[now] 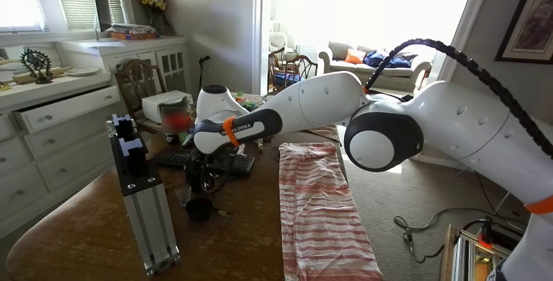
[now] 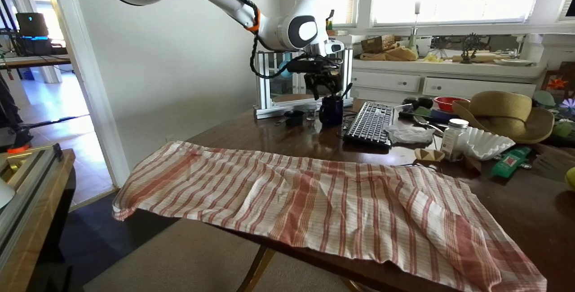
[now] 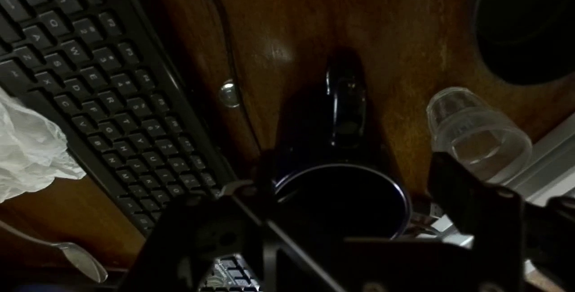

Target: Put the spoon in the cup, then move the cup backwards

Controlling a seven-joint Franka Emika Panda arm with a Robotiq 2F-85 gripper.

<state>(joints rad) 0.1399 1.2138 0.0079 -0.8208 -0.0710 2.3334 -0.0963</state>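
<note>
The cup is a black mug (image 2: 331, 111) standing upright on the table; in the wrist view the cup (image 3: 314, 148) shows its rim below centre and its handle toward the top. A slender dark-looking spoon (image 2: 347, 89) leans out of the cup toward the keyboard; in the wrist view what seems to be its pale handle end shows beside the left finger, and its lower part is lost in the dark cup. My gripper (image 2: 327, 92) is just above the cup. In the wrist view my gripper (image 3: 350, 168) is open, fingers on either side of the rim, with a gap at the right finger.
A keyboard (image 3: 121, 99) lies beside the cup. A clear plastic cup (image 3: 480, 134) and a small dark pan (image 1: 199, 209) stand on its other side, near an aluminium frame (image 1: 149, 220). Another spoon (image 3: 83, 258) lies past the keyboard. A striped cloth (image 2: 287, 193) covers the table edge.
</note>
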